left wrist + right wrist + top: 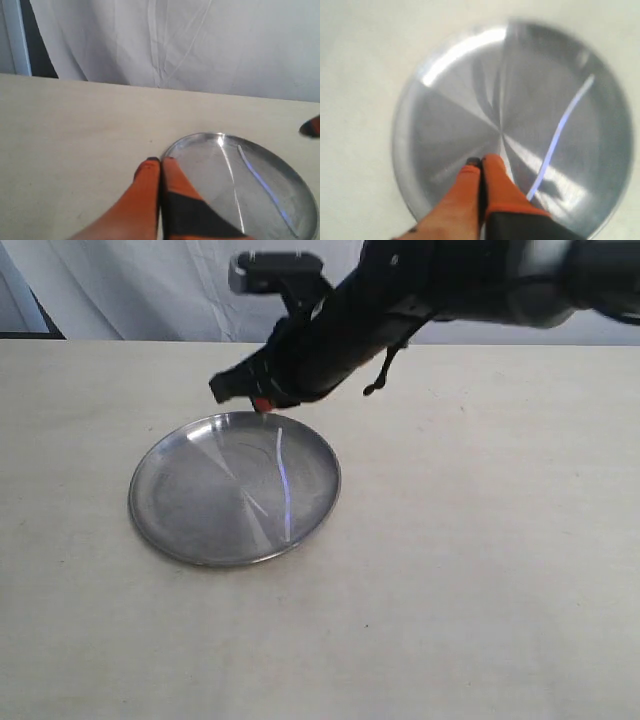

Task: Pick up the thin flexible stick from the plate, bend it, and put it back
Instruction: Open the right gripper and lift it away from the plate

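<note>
The shiny silver plate lies on the pale table, left of centre. On its right half lies the thin flexible stick, gently curved and glinting bluish, touched by neither gripper. My right gripper reaches across from the upper right and hangs over the plate's far rim, shut and empty. In the right wrist view its orange fingers are pressed together above the plate, with the stick off to one side. My left gripper is shut and empty beside the plate and the stick. It is out of the exterior view.
A white curtain hangs behind the table's far edge. The right arm's dark body spans the upper middle of the exterior view. Bare tabletop surrounds the plate.
</note>
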Robot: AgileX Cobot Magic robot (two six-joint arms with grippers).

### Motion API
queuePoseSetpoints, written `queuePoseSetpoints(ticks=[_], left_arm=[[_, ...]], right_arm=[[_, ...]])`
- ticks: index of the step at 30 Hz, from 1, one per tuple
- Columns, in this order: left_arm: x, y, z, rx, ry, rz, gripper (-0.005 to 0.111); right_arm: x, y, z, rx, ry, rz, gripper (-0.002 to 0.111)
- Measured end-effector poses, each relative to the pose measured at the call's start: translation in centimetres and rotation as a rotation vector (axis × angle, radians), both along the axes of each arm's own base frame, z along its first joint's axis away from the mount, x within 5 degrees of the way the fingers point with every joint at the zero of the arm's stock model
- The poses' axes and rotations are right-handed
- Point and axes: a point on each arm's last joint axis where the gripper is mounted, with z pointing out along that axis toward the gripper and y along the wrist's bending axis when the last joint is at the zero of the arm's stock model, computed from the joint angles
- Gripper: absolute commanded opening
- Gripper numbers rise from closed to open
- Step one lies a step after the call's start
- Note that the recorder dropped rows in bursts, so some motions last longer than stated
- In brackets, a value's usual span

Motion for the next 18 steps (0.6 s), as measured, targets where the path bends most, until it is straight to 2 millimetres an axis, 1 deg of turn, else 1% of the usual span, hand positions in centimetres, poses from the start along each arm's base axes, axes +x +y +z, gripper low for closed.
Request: queuePoseSetpoints(ticks=[1,2,3,4,7,8,15,16,18], left_arm=[[0.0,0.0,-0.5,-0.007,0.021,0.003,0.000],[-0.1,0.0,-1.0,-0.032,0.046,0.006,0.000],[-0.1,-0.1,-1.1,-0.050,0.054,0.007,0.000],[-0.1,-0.2,-1.2,-0.094,0.072,0.008,0.000],[-0.2,-0.4,-1.3,-0.175,0.102,0.009,0.000],[-0.2,-0.4,-1.3,-0.197,0.110,0.010,0.000],[-0.2,-0.5,-1.4,-0.212,0.116,0.010,0.000],[-0.2,-0.5,-1.4,-0.212,0.116,0.010,0.000],[-0.2,-0.5,-1.4,-0.212,0.116,0.010,0.000]], right_arm=[[-0.4,-0.2,1.4,0.015,-0.031,0.000,0.000],[-1.1,-0.7,3.9,0.035,-0.090,0.001,0.000],[-1.5,-1.0,5.0,0.041,-0.120,0.003,0.000],[-2.1,-1.4,6.6,0.049,-0.159,0.007,0.000],[-3.4,-2.1,8.9,0.058,-0.203,0.019,0.000],[-4.1,-2.5,9.9,0.063,-0.210,0.028,0.000],[-6.2,-3.6,12.4,0.052,-0.231,0.058,0.000],[-6.7,-3.9,12.6,0.052,-0.234,0.060,0.000],[-7.4,-4.3,12.7,0.053,-0.236,0.059,0.000]])
